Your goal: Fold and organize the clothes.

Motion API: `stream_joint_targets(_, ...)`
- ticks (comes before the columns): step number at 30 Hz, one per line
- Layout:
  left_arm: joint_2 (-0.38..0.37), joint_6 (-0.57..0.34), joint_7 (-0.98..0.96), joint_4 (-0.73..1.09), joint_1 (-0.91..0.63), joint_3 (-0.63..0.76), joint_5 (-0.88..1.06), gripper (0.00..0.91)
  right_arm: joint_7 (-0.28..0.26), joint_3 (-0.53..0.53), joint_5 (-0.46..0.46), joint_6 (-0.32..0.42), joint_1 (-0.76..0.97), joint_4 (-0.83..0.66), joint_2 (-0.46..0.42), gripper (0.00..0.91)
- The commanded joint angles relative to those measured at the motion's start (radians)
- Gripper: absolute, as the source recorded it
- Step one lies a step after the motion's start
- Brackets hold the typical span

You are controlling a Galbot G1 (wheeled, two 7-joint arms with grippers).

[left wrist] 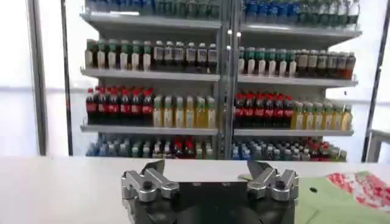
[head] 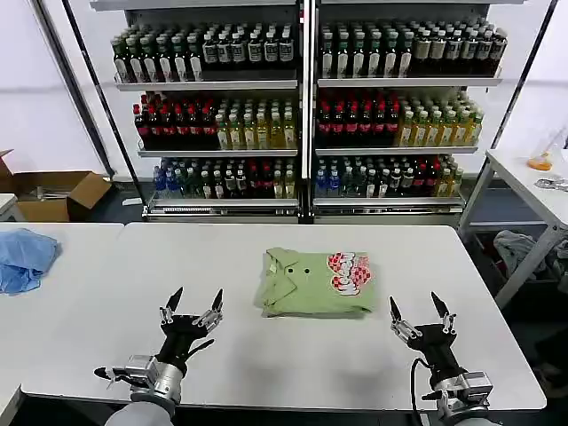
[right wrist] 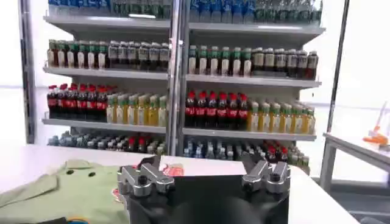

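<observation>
Head view, centre of the frame: the light green cotton polo shirt (head: 315,284) lies on the white tabletop (head: 266,355) as a compact folded rectangle, collar and small buttons toward its left half, the pink-red and white cartoon print (head: 349,272) at its upper right corner. My left gripper (head: 191,309) hovers at lower left, well apart from the shirt; its fingers are spread wide and hold nothing. My right gripper (head: 419,317) hovers at lower right, near the shirt's right edge, fingers likewise spread and empty.

Left wrist view: the shirt's printed corner (left wrist: 359,189) shows at the lower right of the frame, beyond my open fingers. Right wrist view: the collar side of the shirt (right wrist: 67,189) fills the lower left.

Judgement: the fold looks complete, so the remaining risks come from any further handling.
- A one-sided pinch at the right edge could lift only the top layer — the fold would peel open.
- Sliding the bundle over the tabletop could drag the lower layers and skew the rectangle.
- Uneven lifting between my two grippers could let the middle sag and unfold.

A crumpled light blue cloth (head: 25,257) lies at the far left edge of the frame, well apart; drink-bottle shelves (head: 302,115) stand behind.
</observation>
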Motion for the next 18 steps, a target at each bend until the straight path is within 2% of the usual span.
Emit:
stream_joint_targets(1,-0.005,-0.066,-0.004,0.002,0.022,0.007,0.193,0.907,0.027,-0.008,-0.05,-0.007,-0.037,0.02,0.025,0.907)
stream_joint_targets(15,-0.022,-0.064,-0.002,-0.005,0.042,0.006,0.174,0.907,0.057,-0.027,-0.059,0.005,-0.007,0.01,0.039,0.907)
stream_joint_targets(18,-0.022,-0.062,-0.001,-0.007,0.044,0.005,0.17,0.907,0.046,-0.028,-0.043,-0.002,-0.002,0.011,0.043,0.907)
